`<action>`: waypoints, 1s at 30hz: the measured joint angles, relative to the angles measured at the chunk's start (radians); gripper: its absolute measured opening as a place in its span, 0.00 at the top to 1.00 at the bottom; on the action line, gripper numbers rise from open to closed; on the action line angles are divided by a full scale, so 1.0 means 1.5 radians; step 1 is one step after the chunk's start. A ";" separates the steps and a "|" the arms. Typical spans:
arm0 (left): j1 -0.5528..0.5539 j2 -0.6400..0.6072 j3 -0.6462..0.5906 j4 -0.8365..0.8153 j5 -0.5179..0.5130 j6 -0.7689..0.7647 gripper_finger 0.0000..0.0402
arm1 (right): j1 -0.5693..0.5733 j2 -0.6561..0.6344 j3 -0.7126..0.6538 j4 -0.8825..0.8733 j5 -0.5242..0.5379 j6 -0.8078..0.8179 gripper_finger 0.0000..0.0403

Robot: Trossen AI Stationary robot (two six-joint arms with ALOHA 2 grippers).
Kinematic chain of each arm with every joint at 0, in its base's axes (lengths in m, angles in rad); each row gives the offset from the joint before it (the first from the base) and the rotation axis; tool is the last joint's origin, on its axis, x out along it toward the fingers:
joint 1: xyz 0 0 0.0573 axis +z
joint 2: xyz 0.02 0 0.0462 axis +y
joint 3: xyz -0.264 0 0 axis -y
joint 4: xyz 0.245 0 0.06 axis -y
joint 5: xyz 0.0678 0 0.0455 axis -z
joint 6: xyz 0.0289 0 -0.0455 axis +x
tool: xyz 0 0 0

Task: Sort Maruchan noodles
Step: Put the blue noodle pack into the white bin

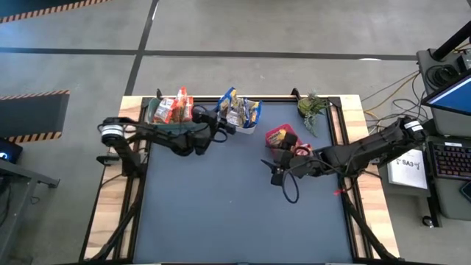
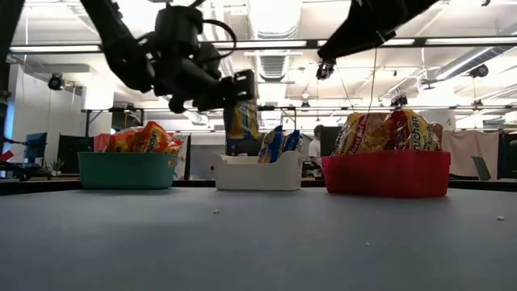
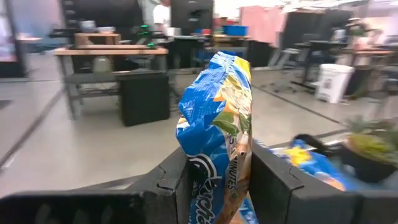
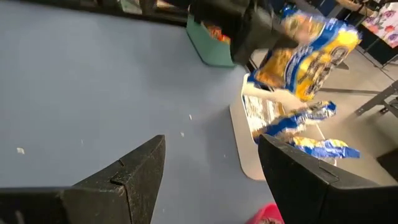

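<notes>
1. The near half of the dark blue-grey tabletop (image 1: pixel 221 213) carries nothing but a few crumbs; all the work sits along the far edge

2. The right gripper (image 1: pixel 278 174) hangs over the right-centre of the tabletop, on the near side of the red plastic bin (image 2: pixel 386 173); its fingers are spread wide with nothing between them, as its own wrist view shows

3. The red plastic bin, towards the far right, already holds several orange-yellow and red crinkly ramen packets (image 2: pixel 388 131)

4. The left gripper (image 1: pixel 218 121) is up in the air by the far edge, just left of the white plastic bin (image 2: pixel 257 172), clenched on a blue and yellow crinkly plastic noodle packet (image 3: pixel 219 130) that stands upright between its fingers

5. The white plastic bin at the middle of the far edge holds other blue packets (image 2: pixel 275 144), so I judge it to be the goal for the held one; the green plastic bin (image 2: pixel 127 170) at the far left corner is filled with orange packets (image 2: pixel 139 137)

6. To do this step well, I would carry the packet until it is fully over the white bin's opening, lower it inside the rim, then release; letting go early risks it catching the near wall and sliding onto the table

7. Keep the right arm where it is, well apart from the left arm's path

8. A small green plant (image 1: pixel 313 107) sits at the far right corner, clear of the action
</notes>
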 joint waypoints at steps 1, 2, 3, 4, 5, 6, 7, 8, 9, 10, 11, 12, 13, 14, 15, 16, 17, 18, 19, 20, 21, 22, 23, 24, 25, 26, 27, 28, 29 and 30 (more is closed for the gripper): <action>0.001 0.014 0.011 0.000 -0.016 0.000 0.73 | 0.000 -0.003 0.000 0.003 0.000 0.002 0.39; 0.002 0.028 0.022 0.003 -0.023 0.000 0.73 | 0.000 -0.007 -0.001 -0.003 -0.001 0.005 0.39; 0.004 0.039 0.029 0.006 -0.020 0.000 0.73 | 0.000 -0.009 -0.002 -0.006 -0.001 0.005 0.39; 0.006 0.046 0.033 0.003 -0.022 -0.001 0.73 | 0.000 -0.010 -0.002 -0.002 -0.001 0.006 0.39; 0.007 0.058 0.041 0.003 -0.027 -0.001 0.73 | 0.000 -0.013 -0.002 0.000 0.000 0.007 0.39; 0.009 0.066 0.050 0.007 -0.029 0.000 0.73 | 0.000 -0.016 -0.002 -0.006 -0.001 0.007 0.39; 0.010 0.071 0.053 0.006 -0.033 -0.003 0.73 | 0.000 -0.018 -0.003 -0.009 -0.002 0.007 0.39; 0.009 0.077 0.054 0.006 -0.055 -0.006 0.73 | 0.000 -0.017 -0.003 -0.006 -0.001 0.007 0.39; 0.010 0.084 0.058 0.006 -0.070 -0.012 0.73 | 0.000 -0.018 -0.002 -0.006 -0.001 0.008 0.39; 0.010 0.089 0.059 0.006 -0.069 -0.020 0.73 | 0.000 -0.020 -0.003 -0.013 -0.002 0.008 0.39; 0.011 0.091 0.059 0.003 -0.069 -0.024 0.73 | 0.000 -0.021 -0.004 -0.017 -0.002 0.008 0.39; 0.011 0.094 0.058 0.003 -0.069 -0.028 0.73 | 0.000 -0.020 -0.004 -0.013 -0.001 0.008 0.39; 0.012 0.097 0.059 0.006 -0.069 -0.031 0.73 | 0.000 -0.020 -0.003 -0.011 -0.001 0.008 0.39; 0.013 0.099 0.059 0.007 -0.069 -0.032 0.73 | 0.000 -0.021 -0.003 -0.013 -0.002 0.007 0.39; 0.014 0.100 0.058 0.005 -0.069 -0.033 0.73 | 0.000 -0.021 -0.004 -0.013 -0.002 0.007 0.39; 0.014 0.105 0.058 0.006 -0.069 -0.033 0.73 | 0.000 -0.021 -0.004 -0.011 -0.002 0.007 0.39; 0.014 0.108 0.058 0.007 -0.069 -0.035 0.73 | 0.000 -0.021 -0.004 -0.011 -0.002 0.008 0.39; 0.014 0.111 0.058 0.005 -0.069 -0.035 0.73 | 0.000 -0.021 -0.004 -0.012 -0.002 0.009 0.39; 0.014 0.113 0.058 0.005 -0.070 -0.036 0.72 | 0.000 -0.021 -0.004 -0.012 -0.002 0.010 0.39; 0.014 0.117 0.058 0.006 -0.070 -0.037 0.71 | 0.000 -0.021 -0.004 -0.012 -0.002 0.010 0.39; 0.015 0.119 0.060 0.006 -0.070 -0.038 0.70 | 0.000 -0.021 -0.004 -0.012 -0.002 0.010 0.39; 0.015 0.122 0.061 0.006 -0.069 -0.037 0.69 | 0.000 -0.021 -0.004 -0.012 -0.002 0.010 0.39; 0.016 0.127 0.062 0.006 -0.070 -0.035 0.68 | 0.000 -0.021 -0.004 -0.012 -0.002 0.010 0.39; 0.017 0.131 0.066 0.006 -0.070 -0.034 0.66 | 0.000 -0.021 -0.004 -0.012 -0.002 0.011 0.39; 0.017 0.135 0.069 0.006 -0.069 -0.034 0.65 | 0.000 -0.021 -0.004 -0.012 -0.002 0.012 0.39; 0.017 0.138 0.071 0.006 -0.069 -0.033 0.64 | 0.000 -0.021 -0.004 -0.012 -0.002 0.012 0.39; 0.018 0.141 0.074 0.006 -0.070 -0.033 0.62 | 0.000 -0.021 -0.004 -0.011 -0.002 0.012 0.39; 0.018 0.145 0.077 0.006 -0.070 -0.033 0.61 | 0.000 -0.021 -0.004 -0.012 -0.002 0.012 0.39; 0.018 0.148 0.080 0.007 -0.070 -0.033 0.59 | 0.000 -0.021 -0.004 -0.012 -0.002 0.012 0.39; 0.018 0.150 0.081 0.005 -0.070 -0.032 0.58 | 0.000 -0.021 -0.004 -0.012 -0.002 0.012 0.39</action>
